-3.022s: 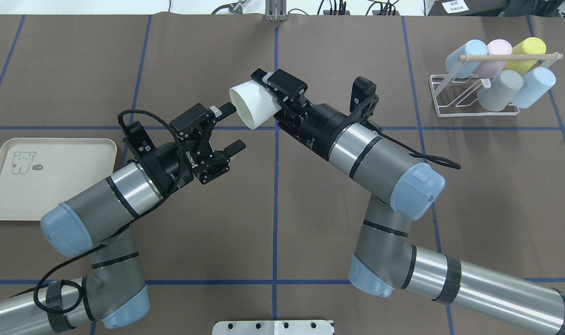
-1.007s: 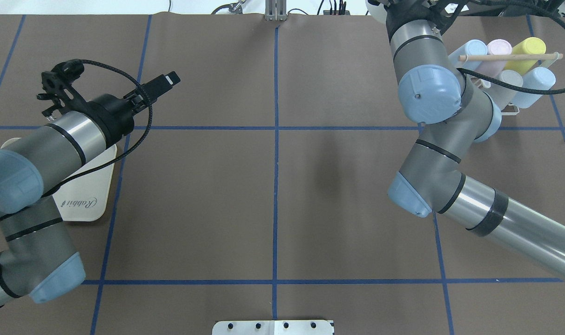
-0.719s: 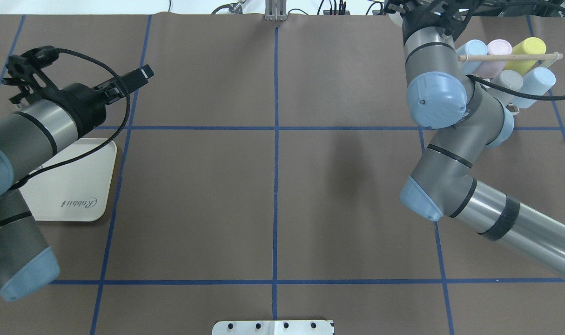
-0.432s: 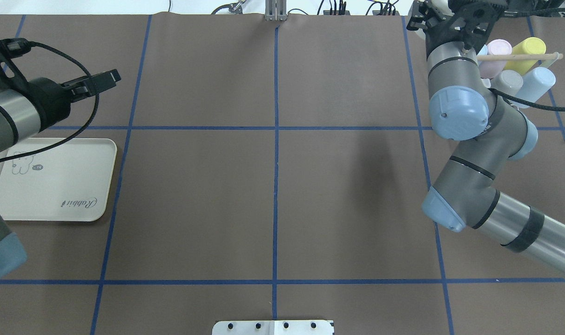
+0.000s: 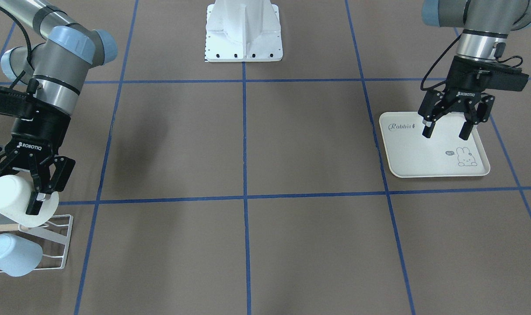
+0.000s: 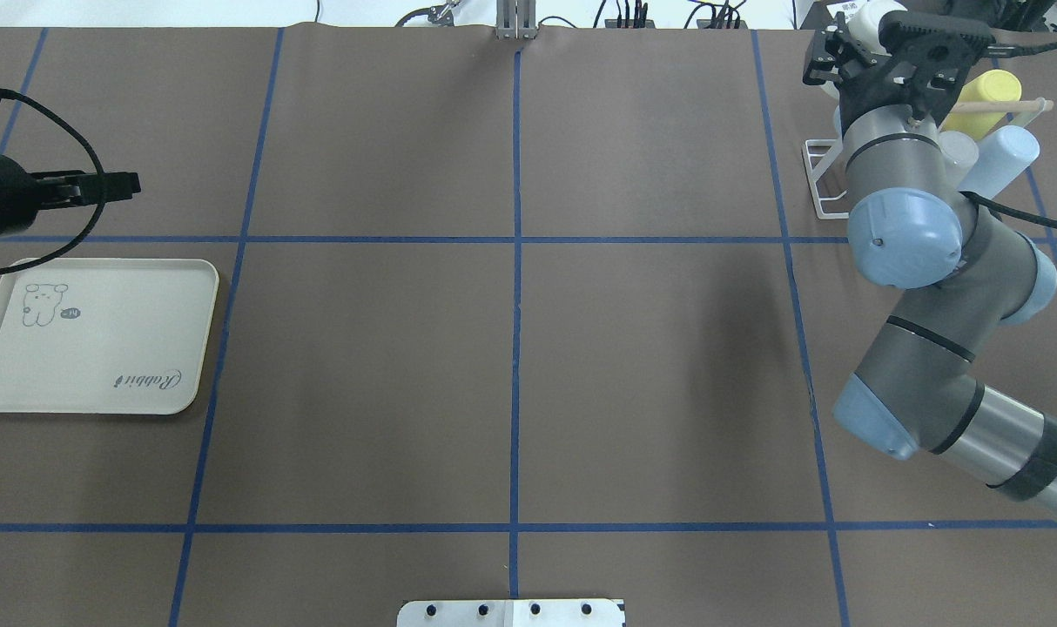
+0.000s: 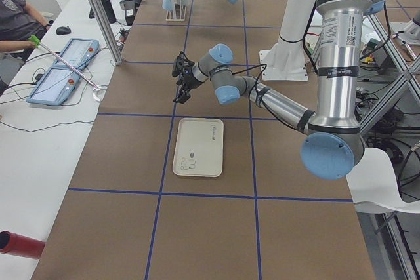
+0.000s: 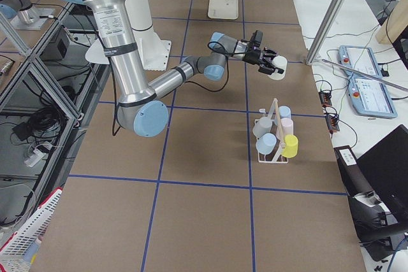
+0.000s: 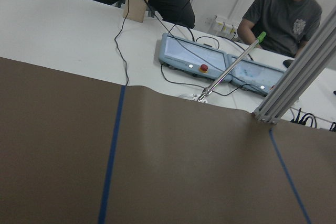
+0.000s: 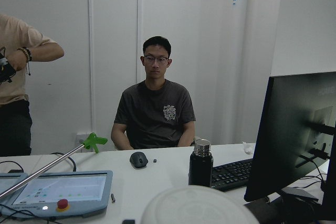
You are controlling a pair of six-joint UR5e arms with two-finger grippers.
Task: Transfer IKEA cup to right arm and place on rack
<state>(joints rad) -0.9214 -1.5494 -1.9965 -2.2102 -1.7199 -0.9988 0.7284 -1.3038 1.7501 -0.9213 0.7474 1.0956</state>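
The right end effector grips the tilted white IKEA cup just above the rack, while the left end effector hangs empty, fingers spread, over the cream tray

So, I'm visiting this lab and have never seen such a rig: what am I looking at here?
It is a robot with two arms, each ending in a two-finger gripper, at a brown table. One camera looks down from behind the robot, one faces it, two watch from the table's ends, and one rides on each wrist. On the table lie a cream rabbit-print tray and a white wire rack carrying pastel cups. The right gripper is shut on a white cup, held in the air near the rack, not on it. The left gripper hangs open and empty near the tray.
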